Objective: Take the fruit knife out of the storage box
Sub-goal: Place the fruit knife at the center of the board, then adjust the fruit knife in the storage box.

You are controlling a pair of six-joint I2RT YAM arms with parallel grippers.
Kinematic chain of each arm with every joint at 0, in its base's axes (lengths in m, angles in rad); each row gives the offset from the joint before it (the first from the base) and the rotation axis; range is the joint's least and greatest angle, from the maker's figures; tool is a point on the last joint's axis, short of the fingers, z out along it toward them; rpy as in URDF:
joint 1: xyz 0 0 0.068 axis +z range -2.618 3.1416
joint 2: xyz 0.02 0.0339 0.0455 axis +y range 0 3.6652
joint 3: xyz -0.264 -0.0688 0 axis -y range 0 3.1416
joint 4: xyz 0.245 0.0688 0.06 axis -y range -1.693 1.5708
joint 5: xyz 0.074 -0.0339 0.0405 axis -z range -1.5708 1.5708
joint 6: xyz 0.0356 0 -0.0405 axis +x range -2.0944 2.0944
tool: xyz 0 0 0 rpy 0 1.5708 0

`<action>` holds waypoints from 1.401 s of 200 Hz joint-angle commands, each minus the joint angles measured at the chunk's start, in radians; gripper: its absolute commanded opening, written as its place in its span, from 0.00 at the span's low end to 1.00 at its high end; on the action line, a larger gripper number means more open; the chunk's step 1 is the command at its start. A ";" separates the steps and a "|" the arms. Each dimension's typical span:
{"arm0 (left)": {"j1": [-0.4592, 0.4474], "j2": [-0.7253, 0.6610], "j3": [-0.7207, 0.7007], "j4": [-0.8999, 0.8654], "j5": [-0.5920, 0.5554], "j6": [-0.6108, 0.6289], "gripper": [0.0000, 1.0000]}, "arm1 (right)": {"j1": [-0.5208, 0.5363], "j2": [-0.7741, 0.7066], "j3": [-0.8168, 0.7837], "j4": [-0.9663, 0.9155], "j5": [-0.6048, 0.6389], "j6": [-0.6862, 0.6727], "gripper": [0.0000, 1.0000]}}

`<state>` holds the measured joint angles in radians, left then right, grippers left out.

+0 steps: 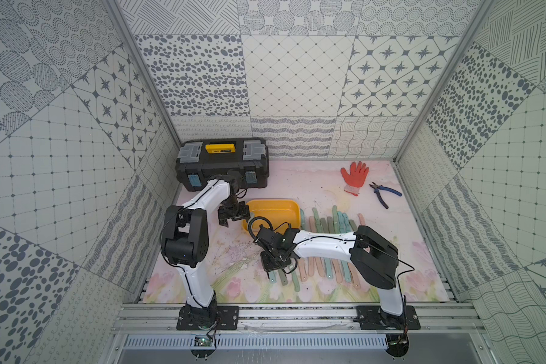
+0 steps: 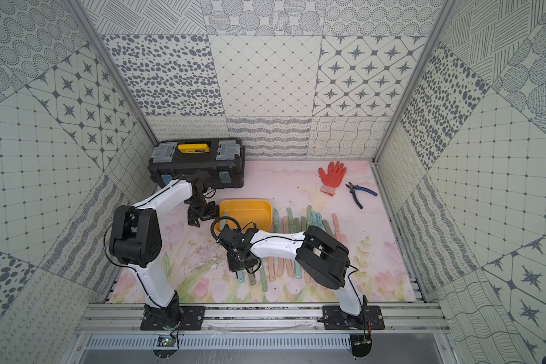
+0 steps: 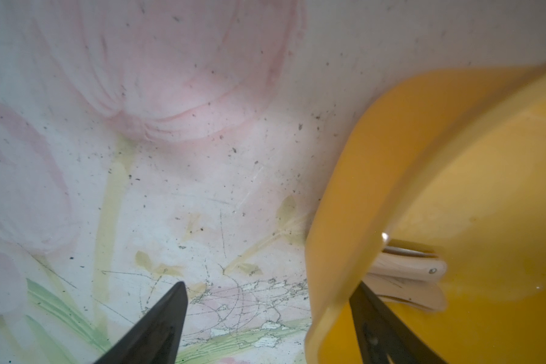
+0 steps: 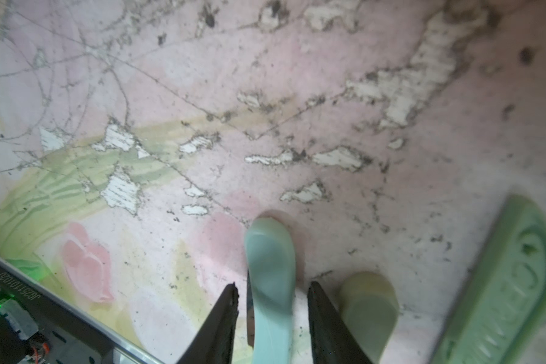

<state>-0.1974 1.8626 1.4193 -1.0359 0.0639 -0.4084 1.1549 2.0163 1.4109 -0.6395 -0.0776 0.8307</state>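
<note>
The yellow storage box (image 1: 278, 211) (image 2: 249, 211) sits mid-table. My left gripper (image 1: 236, 220) (image 3: 270, 285) is open at the box's left end and straddles the wall (image 3: 375, 164), one finger outside and one inside. A beige folded fruit knife (image 3: 405, 268) lies in the box beside the inner finger. My right gripper (image 1: 273, 268) (image 4: 273, 285) hangs low over the mat in front of the box. A pale teal folded knife (image 4: 270, 252) lies between its fingers with a gap on each side.
Several pastel folded knives (image 1: 328, 227) lie in a row on the floral mat right of the box, two beside my right gripper (image 4: 369, 309). A black toolbox (image 1: 223, 164) stands back left. An orange glove (image 1: 354, 176) and blue pliers (image 1: 385, 192) lie back right.
</note>
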 commanded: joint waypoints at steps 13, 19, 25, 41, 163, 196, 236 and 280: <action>-0.004 -0.020 0.010 -0.020 -0.016 0.000 0.81 | -0.004 -0.058 0.048 -0.011 0.036 -0.008 0.40; -0.003 -0.021 0.010 -0.020 -0.017 0.000 0.80 | -0.007 -0.072 0.057 -0.012 0.038 -0.023 0.41; -0.003 -0.020 0.010 -0.019 -0.015 0.000 0.81 | -0.010 -0.088 0.065 -0.011 0.042 -0.034 0.41; -0.003 -0.025 0.011 -0.018 -0.016 0.003 0.81 | -0.027 -0.131 0.084 0.002 0.031 -0.073 0.44; 0.015 -0.021 0.010 -0.021 -0.047 -0.006 0.81 | -0.276 -0.084 0.354 -0.072 0.044 -0.462 0.98; 0.018 -0.010 0.010 -0.029 -0.064 -0.010 0.81 | -0.277 0.097 0.544 -0.161 0.061 -0.496 0.94; 0.019 0.001 0.014 -0.038 -0.069 -0.010 0.81 | -0.278 0.278 0.760 -0.274 0.038 -0.479 0.79; 0.019 0.004 0.015 -0.041 -0.068 -0.011 0.81 | -0.277 0.419 0.889 -0.345 -0.003 -0.467 0.61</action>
<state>-0.1825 1.8584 1.4193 -1.0386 0.0196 -0.4114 0.8783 2.3787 2.2406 -0.9218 -0.0452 0.3614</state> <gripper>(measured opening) 0.808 0.614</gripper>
